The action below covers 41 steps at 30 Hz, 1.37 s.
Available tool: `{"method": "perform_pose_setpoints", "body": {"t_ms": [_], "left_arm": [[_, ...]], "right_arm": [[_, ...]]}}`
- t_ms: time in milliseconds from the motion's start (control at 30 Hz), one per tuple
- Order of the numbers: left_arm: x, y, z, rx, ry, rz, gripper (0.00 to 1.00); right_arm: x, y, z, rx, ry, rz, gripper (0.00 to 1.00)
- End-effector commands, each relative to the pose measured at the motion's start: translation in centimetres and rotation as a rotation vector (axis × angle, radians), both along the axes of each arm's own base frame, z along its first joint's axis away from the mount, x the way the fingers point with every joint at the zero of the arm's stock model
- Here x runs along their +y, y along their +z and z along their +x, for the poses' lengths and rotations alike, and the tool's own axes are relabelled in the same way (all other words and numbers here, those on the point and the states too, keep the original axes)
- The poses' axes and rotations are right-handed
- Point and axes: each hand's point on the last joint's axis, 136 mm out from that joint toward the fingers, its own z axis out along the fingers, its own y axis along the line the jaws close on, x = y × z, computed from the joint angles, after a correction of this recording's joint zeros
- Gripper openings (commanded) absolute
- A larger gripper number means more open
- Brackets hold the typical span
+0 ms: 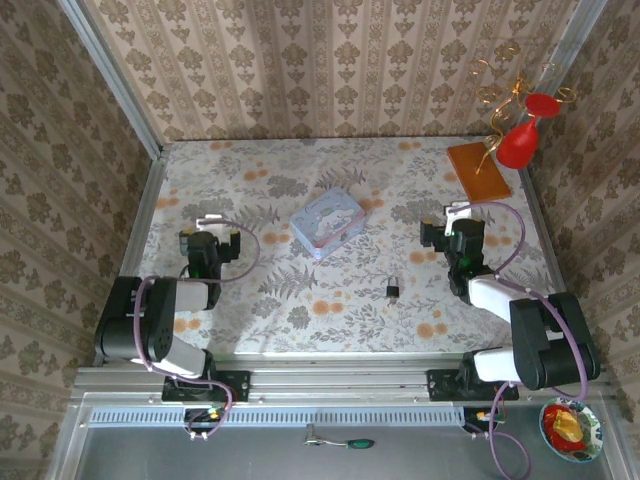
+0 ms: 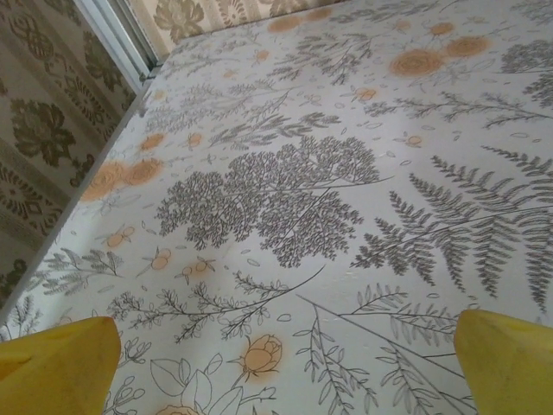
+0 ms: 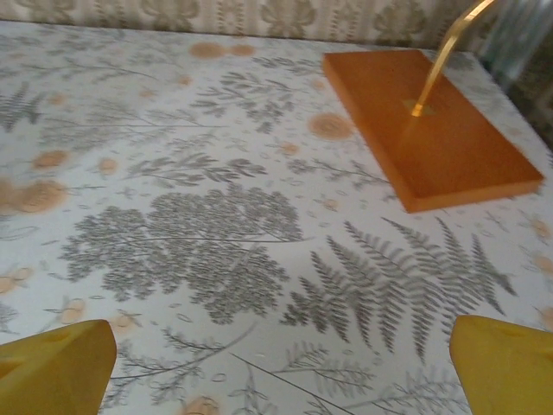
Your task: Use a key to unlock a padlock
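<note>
— What sits on the worktop [image 1: 300, 325]?
— A pale blue tin [image 1: 327, 221] near the middle, and an orange board [image 1: 478, 170] at the far right corner.
— And the grippers?
— The left gripper [image 2: 285, 363] and right gripper [image 3: 281, 367] are both spread wide over the patterned cloth.
— The padlock [image 1: 393, 290]?
— It lies nearer than the tin, to the tin's right, well apart from both grippers.
</note>
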Motion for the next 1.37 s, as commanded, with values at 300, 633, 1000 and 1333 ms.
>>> {"method": "perform_pose_setpoints", "body": {"t_ms": [300, 633, 1000, 1333], "left_arm": [[1.7, 1.2, 1.5, -0.080, 0.038, -0.091, 1.00], [1.7, 1.2, 1.5, -0.083, 0.038, -0.084, 1.00], [1.7, 1.1, 1.5, -0.081, 0.039, -0.083, 1.00], [1.5, 1.3, 1.5, -0.084, 0.033, -0.080, 1.00]], "right_arm": [[1.9, -1.0, 1.3, -0.080, 0.140, 0.083, 1.00], [-0.2, -1.8, 1.9, -0.066, 0.019, 0.096, 1.00], [-0.2, -1.9, 1.9, -0.063, 0.021, 0.095, 1.00], [-0.2, -1.8, 1.9, -0.065, 0.022, 0.096, 1.00]]}}
